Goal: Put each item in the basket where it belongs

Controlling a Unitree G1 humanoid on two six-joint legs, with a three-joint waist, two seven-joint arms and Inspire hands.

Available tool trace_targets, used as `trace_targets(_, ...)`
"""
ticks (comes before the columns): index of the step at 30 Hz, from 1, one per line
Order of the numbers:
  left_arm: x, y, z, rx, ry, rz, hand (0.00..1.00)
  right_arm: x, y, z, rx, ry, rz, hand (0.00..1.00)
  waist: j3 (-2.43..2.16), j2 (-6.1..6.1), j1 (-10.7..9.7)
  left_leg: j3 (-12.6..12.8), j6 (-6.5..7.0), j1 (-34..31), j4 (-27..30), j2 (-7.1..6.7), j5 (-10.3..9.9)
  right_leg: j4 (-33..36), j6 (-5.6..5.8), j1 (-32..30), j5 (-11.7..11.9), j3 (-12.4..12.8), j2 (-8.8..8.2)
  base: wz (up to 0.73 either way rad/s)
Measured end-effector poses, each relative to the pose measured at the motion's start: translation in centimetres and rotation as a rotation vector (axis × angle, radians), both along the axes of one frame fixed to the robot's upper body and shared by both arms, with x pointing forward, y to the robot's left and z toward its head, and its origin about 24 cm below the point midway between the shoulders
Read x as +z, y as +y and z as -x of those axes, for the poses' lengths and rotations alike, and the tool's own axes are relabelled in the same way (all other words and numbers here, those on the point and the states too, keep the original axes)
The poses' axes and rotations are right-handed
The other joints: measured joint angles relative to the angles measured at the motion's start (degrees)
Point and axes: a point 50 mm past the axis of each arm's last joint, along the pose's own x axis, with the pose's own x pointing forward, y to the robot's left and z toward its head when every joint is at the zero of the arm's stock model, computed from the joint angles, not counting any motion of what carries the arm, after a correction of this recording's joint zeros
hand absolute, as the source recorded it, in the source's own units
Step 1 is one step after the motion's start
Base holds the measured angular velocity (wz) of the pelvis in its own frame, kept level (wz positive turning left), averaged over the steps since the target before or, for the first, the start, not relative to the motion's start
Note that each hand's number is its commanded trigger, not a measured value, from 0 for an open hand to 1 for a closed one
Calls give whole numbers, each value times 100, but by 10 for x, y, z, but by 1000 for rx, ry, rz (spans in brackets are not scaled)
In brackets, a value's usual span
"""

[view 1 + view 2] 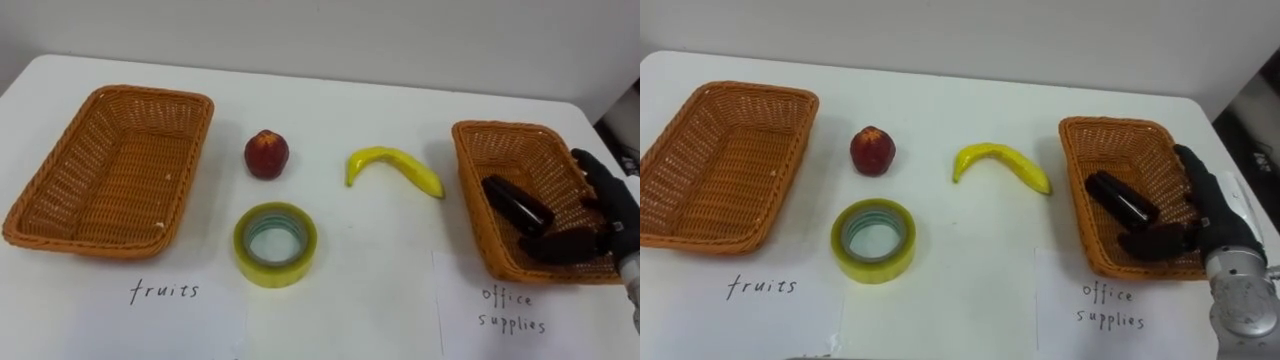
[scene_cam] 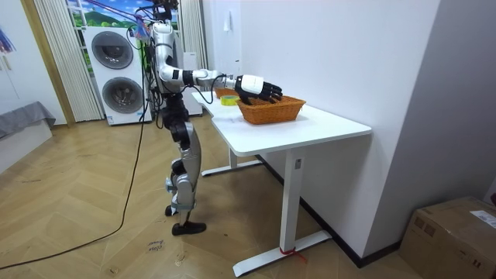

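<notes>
R hand (image 1: 608, 205) is hovering over office basket (image 1: 476, 168), fingers loosely apart, prob. just off dark item (image 1: 515, 203).

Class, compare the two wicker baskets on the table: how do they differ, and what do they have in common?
The left basket holds nothing, while the right basket holds a dark oblong object. The robot's right hand reaches over the right basket, and the left basket has nothing over it. Both are rectangular, brown, woven, open-topped and standing upright on the white table.
</notes>
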Motion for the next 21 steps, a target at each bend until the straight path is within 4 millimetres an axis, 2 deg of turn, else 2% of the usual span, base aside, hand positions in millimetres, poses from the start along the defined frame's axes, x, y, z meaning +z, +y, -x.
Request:
trace_targets(12, 0, 0, -1, 18, 0, 5, 0, 1, 0, 0, 1, -6, 0, 0, -9, -10, 32, 0, 0, 3, 3, 7, 0, 20, 0, -10, 0, 2, -2, 0)
trace_targets(18, 2, 2, -8, 9, -34, -2, 0, 23, 8, -6, 38, -97, 39, 0, 1, 18, 41, 15, 0, 1, -4, -2, -1, -3, -1, -10, 0, 15, 11, 0)
trace_targets(21, 2, 1, -10, 7, -44, -2, 0, 33, 11, -9, 48, -138, 53, 0, -8, 20, 63, 41, -1, 29, -17, 6, 0, 0, -1, -4, 0, 52, 23, -4)
